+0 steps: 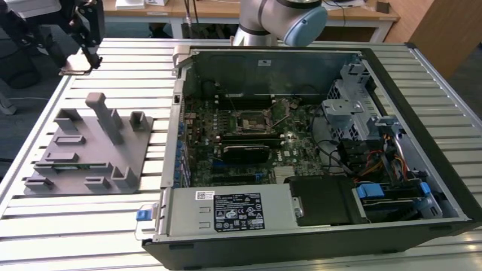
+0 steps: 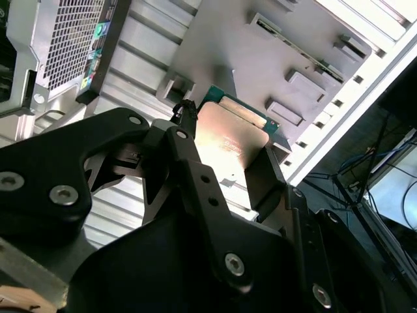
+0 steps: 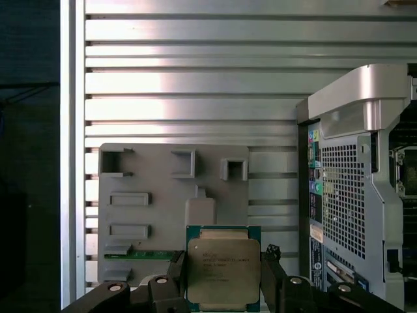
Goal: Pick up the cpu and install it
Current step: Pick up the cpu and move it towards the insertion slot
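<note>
The cpu [image 3: 223,270], a flat square chip with a silver metal top and a green rim, is clamped by its two side edges between my black fingers [image 3: 272,277]. My gripper [image 3: 223,282] is shut on it in both wrist views, where the chip [image 2: 228,140] sits between the fingers [image 2: 187,153] of the gripper [image 2: 225,163]. In the exterior view the gripper [image 1: 81,61] hangs at the far left with the cpu [image 1: 75,70] at its tip, raised above the slatted table. The black motherboard socket [image 1: 252,120] lies inside the open computer case [image 1: 391,186], well to the exterior view's right of the gripper.
A grey plastic fixture [image 1: 87,149] with posts and pockets stands on the metal table [image 1: 75,226], nearer than the gripper; it lies below the chip as the fixture [image 3: 163,195]. The case's perforated rear wall [image 3: 345,195] stands beside it. The arm's base [image 1: 279,22] rises behind the case.
</note>
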Controlling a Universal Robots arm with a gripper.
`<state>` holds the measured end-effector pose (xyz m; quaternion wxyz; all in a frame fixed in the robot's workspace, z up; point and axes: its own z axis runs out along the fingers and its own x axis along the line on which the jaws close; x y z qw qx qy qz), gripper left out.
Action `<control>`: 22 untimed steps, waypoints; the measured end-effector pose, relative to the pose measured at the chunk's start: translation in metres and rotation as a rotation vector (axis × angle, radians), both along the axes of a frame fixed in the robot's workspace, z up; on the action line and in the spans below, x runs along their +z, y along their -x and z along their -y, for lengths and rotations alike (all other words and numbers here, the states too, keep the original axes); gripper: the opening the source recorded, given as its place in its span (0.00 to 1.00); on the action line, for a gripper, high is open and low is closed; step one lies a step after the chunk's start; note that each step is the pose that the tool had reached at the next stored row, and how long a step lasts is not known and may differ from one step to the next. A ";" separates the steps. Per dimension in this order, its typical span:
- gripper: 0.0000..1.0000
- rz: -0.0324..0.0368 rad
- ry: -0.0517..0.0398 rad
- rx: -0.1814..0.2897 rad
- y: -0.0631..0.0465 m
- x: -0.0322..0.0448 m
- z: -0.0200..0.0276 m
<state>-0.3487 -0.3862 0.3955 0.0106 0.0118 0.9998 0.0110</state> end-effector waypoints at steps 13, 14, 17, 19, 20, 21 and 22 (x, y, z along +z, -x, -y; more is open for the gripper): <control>0.54 0.0000 -0.0001 0.000 -0.022 -0.0005 0.0000; 0.54 0.0000 -0.0001 0.000 -0.024 -0.0005 0.0000; 0.54 0.0001 -0.0001 0.000 -0.029 -0.0006 0.0000; 0.54 -0.0001 0.0000 0.000 -0.033 -0.0007 0.0000; 0.54 -0.0001 0.0000 0.000 -0.035 -0.0007 0.0000; 0.54 0.0000 -0.0001 0.000 -0.037 -0.0007 0.0000; 0.54 0.0000 0.0000 0.000 -0.038 -0.0008 0.0000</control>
